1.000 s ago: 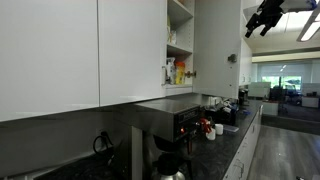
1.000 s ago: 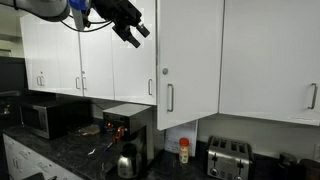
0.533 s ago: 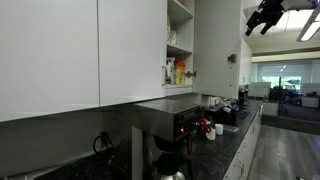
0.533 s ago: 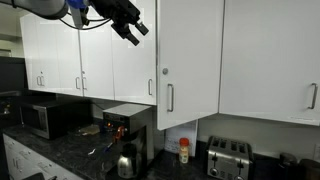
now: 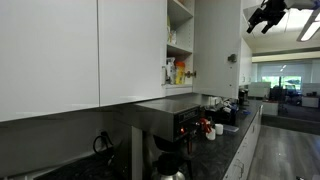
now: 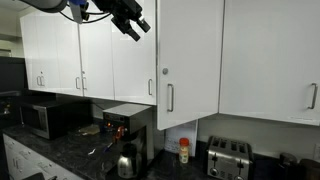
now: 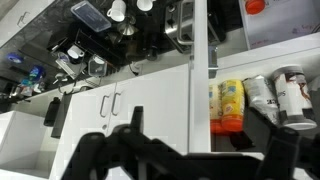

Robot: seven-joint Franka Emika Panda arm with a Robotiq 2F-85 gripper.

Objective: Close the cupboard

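One cupboard (image 5: 180, 48) was seen open — two yellow containers (image 7: 228, 106) shelved inside — while the single tool (image 6: 138, 31) was held spread wide, empty.

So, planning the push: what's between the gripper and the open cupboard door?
Nothing; in both exterior views only bare air separates the gripper from the cupboard door.

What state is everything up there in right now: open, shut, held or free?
cupboard: open, inner shelves showing.
cupboard door: swung out, not yet closed.
tool: open, holding nothing, in the air beside the door and apart from it.
yellow containers: standing on a shelf inside the cupboard.
neighbouring cabinets: shut.
ceiling light: on.
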